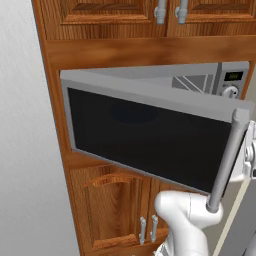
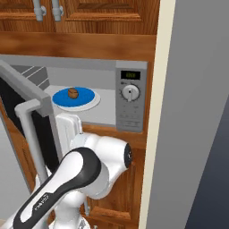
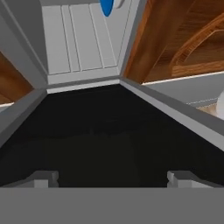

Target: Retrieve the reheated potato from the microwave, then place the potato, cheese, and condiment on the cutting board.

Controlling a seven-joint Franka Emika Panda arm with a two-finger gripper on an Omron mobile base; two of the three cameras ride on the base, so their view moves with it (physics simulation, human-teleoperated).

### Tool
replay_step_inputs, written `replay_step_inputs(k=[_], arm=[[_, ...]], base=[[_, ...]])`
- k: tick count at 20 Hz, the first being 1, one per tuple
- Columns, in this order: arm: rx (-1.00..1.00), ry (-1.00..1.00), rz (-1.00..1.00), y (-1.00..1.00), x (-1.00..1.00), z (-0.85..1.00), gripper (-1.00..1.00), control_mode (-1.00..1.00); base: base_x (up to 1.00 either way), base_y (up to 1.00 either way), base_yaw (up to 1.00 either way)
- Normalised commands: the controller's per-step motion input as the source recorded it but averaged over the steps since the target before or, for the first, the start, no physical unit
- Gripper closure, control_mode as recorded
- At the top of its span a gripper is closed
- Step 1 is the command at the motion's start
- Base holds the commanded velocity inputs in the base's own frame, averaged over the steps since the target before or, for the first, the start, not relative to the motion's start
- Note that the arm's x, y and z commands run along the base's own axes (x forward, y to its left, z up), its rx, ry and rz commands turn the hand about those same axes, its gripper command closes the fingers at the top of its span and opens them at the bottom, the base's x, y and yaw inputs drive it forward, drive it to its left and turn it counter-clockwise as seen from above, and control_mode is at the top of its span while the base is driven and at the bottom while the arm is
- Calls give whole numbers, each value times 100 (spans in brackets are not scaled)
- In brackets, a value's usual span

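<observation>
My hand (image 3: 112, 179), fingers spread wide and holding nothing, faces the dark glass of the swung-open microwave (image 2: 129, 98) door (image 1: 150, 135). Beyond it, in the cavity, the potato (image 2: 73, 93) sits on a blue plate (image 2: 87, 99), left of the knob panel.

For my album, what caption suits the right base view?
Microwave door swung open, potato waiting on its blue plate.
</observation>
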Motion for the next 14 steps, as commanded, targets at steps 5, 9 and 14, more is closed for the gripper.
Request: replay_step_inputs(k=[5,9,14], arm=[[1,0,2,37,-50,0,-100,-100],[4,0,2,33,-49,0,-100,-100],[5,0,1,38,-50,0,-100,-100]], base=[[0,0,0],[0,0,0],[0,0,0]])
